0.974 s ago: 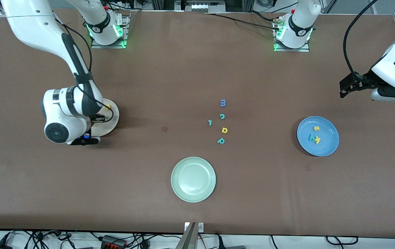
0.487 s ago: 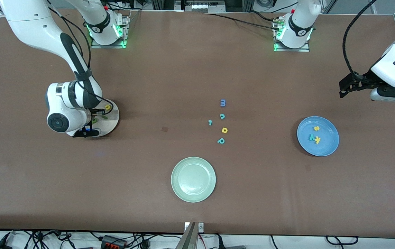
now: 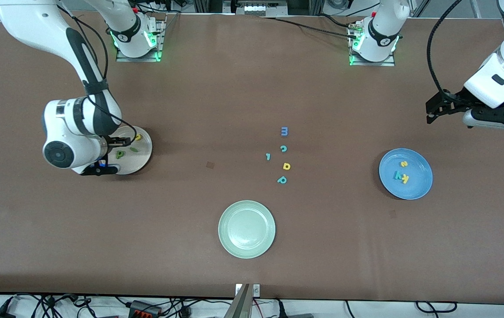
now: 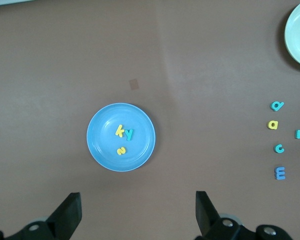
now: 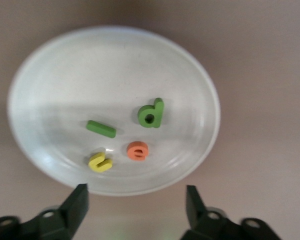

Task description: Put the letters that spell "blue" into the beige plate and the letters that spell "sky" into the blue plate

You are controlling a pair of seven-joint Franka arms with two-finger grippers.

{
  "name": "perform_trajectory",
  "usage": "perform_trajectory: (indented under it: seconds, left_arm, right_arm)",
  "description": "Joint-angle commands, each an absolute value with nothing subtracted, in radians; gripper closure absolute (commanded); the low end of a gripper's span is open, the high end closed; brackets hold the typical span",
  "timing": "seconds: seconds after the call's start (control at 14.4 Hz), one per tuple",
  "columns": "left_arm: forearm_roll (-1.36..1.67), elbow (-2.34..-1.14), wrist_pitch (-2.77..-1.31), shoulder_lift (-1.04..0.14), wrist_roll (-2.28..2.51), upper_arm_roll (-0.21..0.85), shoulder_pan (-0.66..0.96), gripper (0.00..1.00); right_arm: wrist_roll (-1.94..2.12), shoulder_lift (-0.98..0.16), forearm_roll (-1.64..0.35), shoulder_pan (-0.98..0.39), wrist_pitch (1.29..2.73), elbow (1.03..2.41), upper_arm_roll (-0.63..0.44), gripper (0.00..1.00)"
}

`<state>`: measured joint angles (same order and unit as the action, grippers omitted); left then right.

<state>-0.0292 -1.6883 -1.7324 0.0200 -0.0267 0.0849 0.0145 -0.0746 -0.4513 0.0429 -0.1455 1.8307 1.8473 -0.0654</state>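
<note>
The beige plate [image 3: 144, 154] [image 5: 200, 90] lies at the right arm's end of the table. In it lie a green d [image 5: 151, 113] [image 3: 120, 154], a thin green bar [image 5: 101, 128] [image 3: 133, 149], an orange e [image 5: 137, 150] and a yellow u [image 5: 100, 162] [image 3: 138, 137]. My right gripper [image 3: 110, 154] [image 5: 135, 207] hangs open and empty over the plate's edge. The blue plate [image 3: 419, 185] [image 4: 102, 145] holds a yellow k [image 4: 119, 131], a teal y [image 4: 129, 134] and a yellow s [image 4: 121, 150]. My left gripper [image 3: 433, 111] [image 4: 136, 212] waits open over bare table beside that plate.
A pale green plate [image 3: 223, 229] sits nearest the front camera at mid-table. Loose letters lie in a cluster in the middle: a blue m [image 3: 284, 131], teal c [image 3: 283, 149], teal l [image 3: 268, 156], yellow a [image 3: 286, 166] and teal p [image 3: 282, 179].
My right gripper has opened and drawn back toward the table's end, uncovering the letters in the beige plate. The left arm has shifted slightly.
</note>
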Motion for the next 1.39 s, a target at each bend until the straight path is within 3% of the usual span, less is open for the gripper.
perform_trajectory:
  seconds: [0.0, 0.28, 0.63, 1.32]
  left_arm:
    - [-0.014, -1.651, -1.707, 0.006, -0.037, 0.084, 0.011, 0.00]
    - [-0.015, -1.651, -1.706, 0.006, -0.038, 0.084, 0.009, 0.00]
    - [-0.014, -1.651, -1.706, 0.006, -0.041, 0.084, 0.008, 0.00]
    - [-0.014, -1.651, -1.706, 0.006, -0.040, 0.084, 0.009, 0.00]
  right_arm:
    - [-0.147, -0.448, 0.025, -0.137, 1.685, 1.664, -0.058, 0.00]
    - [-0.127, -0.433, 0.029, -0.133, 1.577, 1.444, -0.066, 0.00]
    - [-0.121, -0.417, 0.029, -0.101, 1.571, 1.274, -0.086, 0.00]
    - [-0.039, -0.245, 0.018, 0.023, 1.566, 1.269, -0.054, 0.00]
